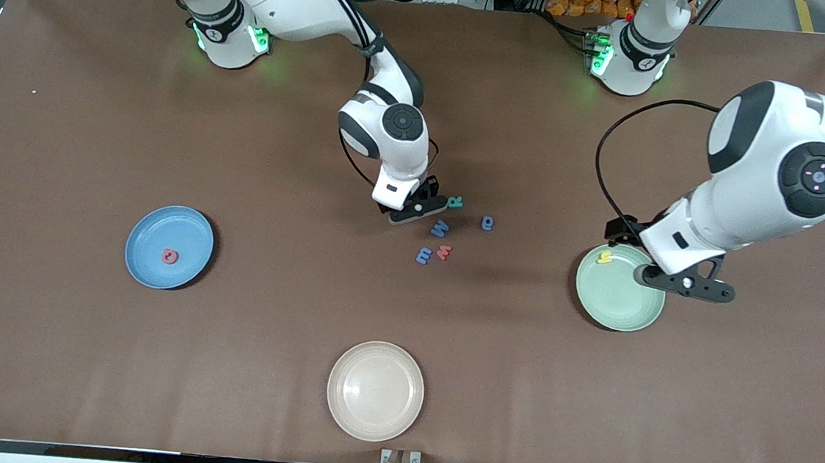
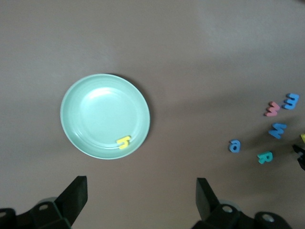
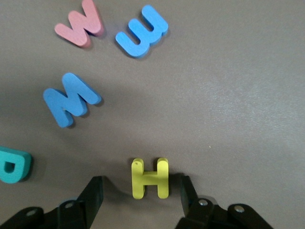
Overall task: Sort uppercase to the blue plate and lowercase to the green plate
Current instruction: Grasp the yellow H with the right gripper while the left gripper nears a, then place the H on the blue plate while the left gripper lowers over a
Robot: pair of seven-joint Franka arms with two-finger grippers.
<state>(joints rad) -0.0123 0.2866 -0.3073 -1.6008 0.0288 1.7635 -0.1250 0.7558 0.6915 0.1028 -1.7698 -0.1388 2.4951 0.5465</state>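
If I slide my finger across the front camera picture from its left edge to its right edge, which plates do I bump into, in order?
blue plate → cream-white plate → green plate

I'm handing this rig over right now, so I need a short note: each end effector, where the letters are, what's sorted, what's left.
Right end effector: down at the table, fingers open either side of the yellow H, not yet clamped.
Left end effector: open, empty, over the green plate.
Done: red Q in the blue plate; yellow h in the green plate.
Left on the table: H, teal R, blue W, blue a, blue m, red m.
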